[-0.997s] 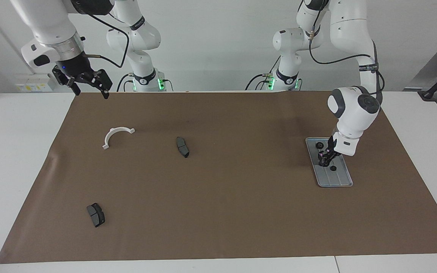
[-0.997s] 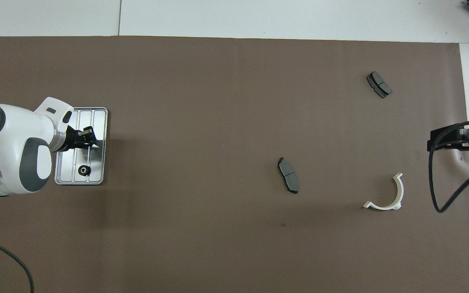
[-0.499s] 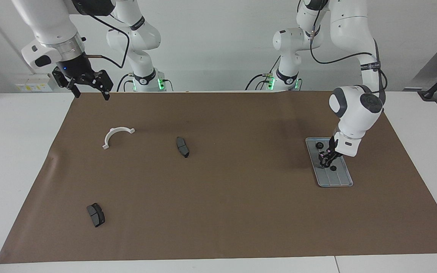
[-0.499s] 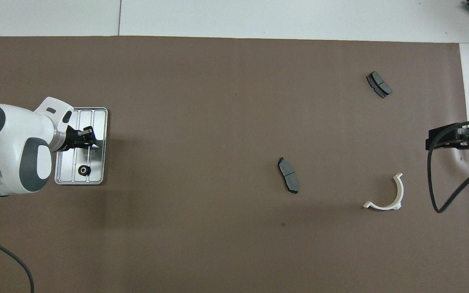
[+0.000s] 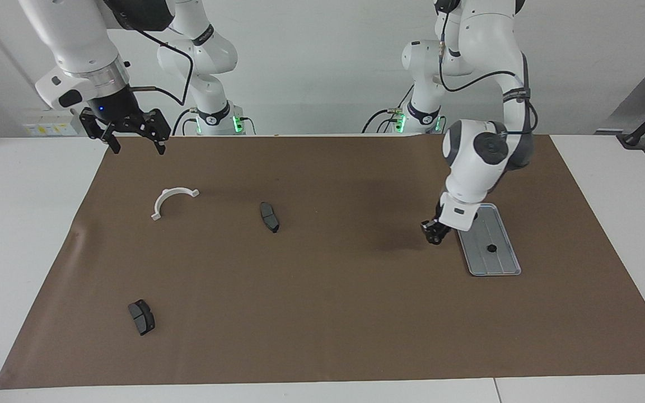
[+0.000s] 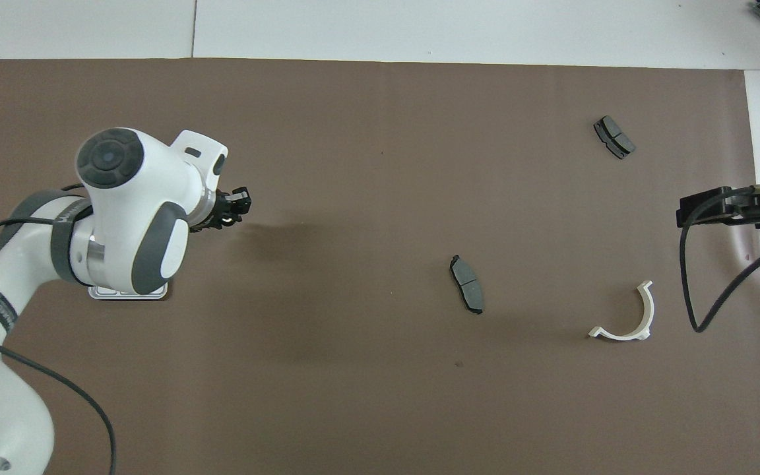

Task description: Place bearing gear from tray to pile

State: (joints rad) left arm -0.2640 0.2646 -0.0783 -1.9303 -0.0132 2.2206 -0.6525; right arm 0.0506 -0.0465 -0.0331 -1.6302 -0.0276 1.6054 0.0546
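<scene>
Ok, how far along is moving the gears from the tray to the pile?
Nothing delivered: no gear lies by the white bracket or brake pads. In hand: the left gripper, over the mat beside the tray, seems to grip one bearing gear. Left: carry it to them; two more gears sit on the tray. The right gripper waits, open.

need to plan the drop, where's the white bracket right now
The white bracket lies on the brown mat toward the right arm's end, nearer the robots than both brake pads.
</scene>
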